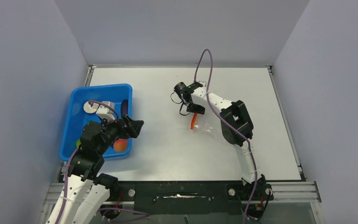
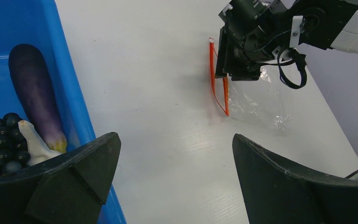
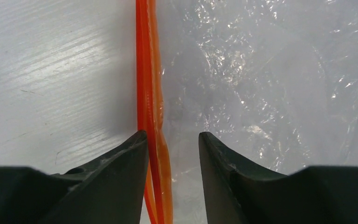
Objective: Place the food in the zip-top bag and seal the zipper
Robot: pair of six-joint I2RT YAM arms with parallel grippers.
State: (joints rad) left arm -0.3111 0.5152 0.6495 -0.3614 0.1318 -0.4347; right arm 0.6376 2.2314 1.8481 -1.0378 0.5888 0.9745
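2 fingers of the right gripper (image 3: pixel 172 135) are held slightly apart astride the zipper (image 3: pixel 148 70), the red strip lying against 1 finger with a gap to the other, while the zip-top bag (image 2: pixel 261 100) is spread flat on the table (image 1: pixel 168 154). The left gripper (image 2: pixel 175 136) is held wide apart and empty above the right wall of the blue tray (image 1: pixel 79 122), in which the orange-red fruit (image 1: pixel 120 145), grape bunch (image 2: pixel 0 144) and pale disc (image 1: pixel 90 108) are seen.

Grape bunch (image 2: pixel 1 151): btm hidden behind left end effector (image 2: pixel 175 137) finger, left side cut by pic edge
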